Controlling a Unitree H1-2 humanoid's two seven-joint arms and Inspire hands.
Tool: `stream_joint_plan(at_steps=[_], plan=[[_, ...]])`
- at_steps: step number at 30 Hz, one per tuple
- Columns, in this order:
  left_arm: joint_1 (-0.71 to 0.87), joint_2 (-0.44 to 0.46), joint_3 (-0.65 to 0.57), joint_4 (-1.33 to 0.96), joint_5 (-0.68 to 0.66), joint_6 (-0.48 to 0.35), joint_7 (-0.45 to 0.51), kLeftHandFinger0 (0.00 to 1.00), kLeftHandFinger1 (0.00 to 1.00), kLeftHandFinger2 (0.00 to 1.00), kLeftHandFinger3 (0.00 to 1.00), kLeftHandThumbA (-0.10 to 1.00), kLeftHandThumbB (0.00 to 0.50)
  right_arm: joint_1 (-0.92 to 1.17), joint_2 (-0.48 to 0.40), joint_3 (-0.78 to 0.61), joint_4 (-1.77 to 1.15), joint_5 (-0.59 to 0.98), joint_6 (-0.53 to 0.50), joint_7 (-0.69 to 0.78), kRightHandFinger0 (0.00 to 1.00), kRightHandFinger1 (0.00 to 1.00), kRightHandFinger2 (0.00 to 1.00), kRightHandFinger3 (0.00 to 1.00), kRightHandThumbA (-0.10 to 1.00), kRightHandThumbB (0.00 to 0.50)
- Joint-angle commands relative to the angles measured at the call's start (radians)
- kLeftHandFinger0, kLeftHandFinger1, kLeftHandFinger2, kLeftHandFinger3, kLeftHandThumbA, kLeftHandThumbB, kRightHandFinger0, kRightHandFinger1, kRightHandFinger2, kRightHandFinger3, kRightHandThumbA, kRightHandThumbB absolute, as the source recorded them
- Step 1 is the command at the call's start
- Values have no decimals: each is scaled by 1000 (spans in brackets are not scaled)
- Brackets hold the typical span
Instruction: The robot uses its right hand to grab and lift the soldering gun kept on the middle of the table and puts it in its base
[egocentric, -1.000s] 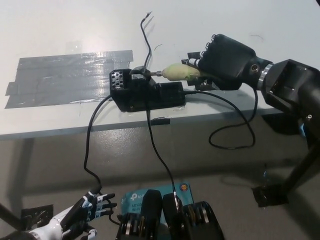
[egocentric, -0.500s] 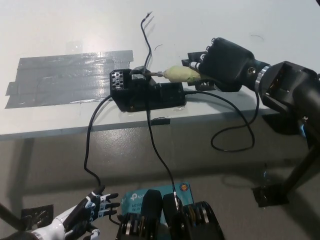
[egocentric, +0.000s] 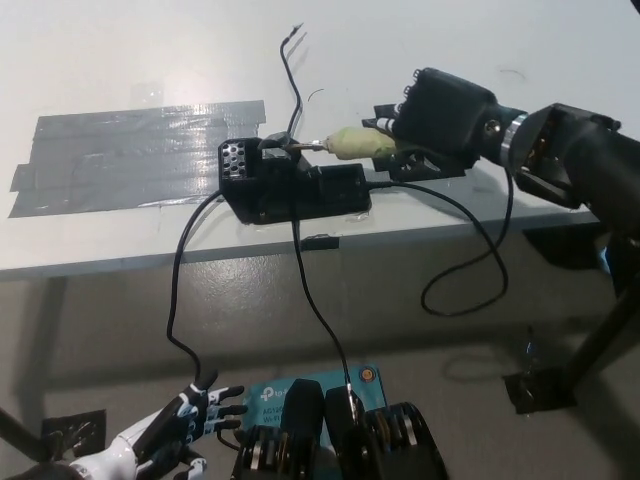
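Currently the black right hand (egocentric: 442, 108) is closed around the pale yellow-green handle of the soldering gun (egocentric: 362, 144), which lies roughly level above the white table (egocentric: 150, 60). Its thin metal tip points left and meets the upright perforated holder of the black rectangular base (egocentric: 290, 188) (cable trails off the table edge). The white left hand (egocentric: 170, 435) rests low, below the table, fingers spread and holding nothing.

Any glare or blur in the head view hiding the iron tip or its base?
Head view: sharp overall; sheen on the grey tape, none at the black base. The right robot hand holds the soldering gun, tip visible at the holder. Left robot hand low, slightly soft.
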Motion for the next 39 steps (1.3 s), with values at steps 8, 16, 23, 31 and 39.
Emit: stream_joint_plan(at_steps=[8, 16, 23, 31, 39], plan=[[-12, 1, -17, -33, 20, 1, -3, 1000, 1000, 1000, 1000, 1000, 370, -68, -9, 80, 9, 37, -36, -123, 0, 38, 486, 417, 60, 190], [-24, -1, -24, -36, 17, 18, -5, 1000, 1000, 1000, 1000, 1000, 363, -61, 9, 82, -14, 4, -36, -160, 0, 0, 431, 319, 122, 153], [-34, -4, -37, -41, 23, 18, -2, 1000, 1000, 1000, 1000, 1000, 371, -71, 10, 75, -13, -2, -36, -103, 0, 0, 441, 437, 142, 148], [-42, 3, -52, -47, 24, 18, -9, 1000, 1000, 1000, 1000, 1000, 358, -114, 34, 100, 52, -3, -36, -155, 0, 0, 412, 342, 45, 178], [-49, 4, -61, -52, 28, 18, -7, 1000, 1000, 1000, 1000, 1000, 356, -146, 56, 91, 54, -15, -36, -106, 0, 0, 442, 411, 88, 190]])
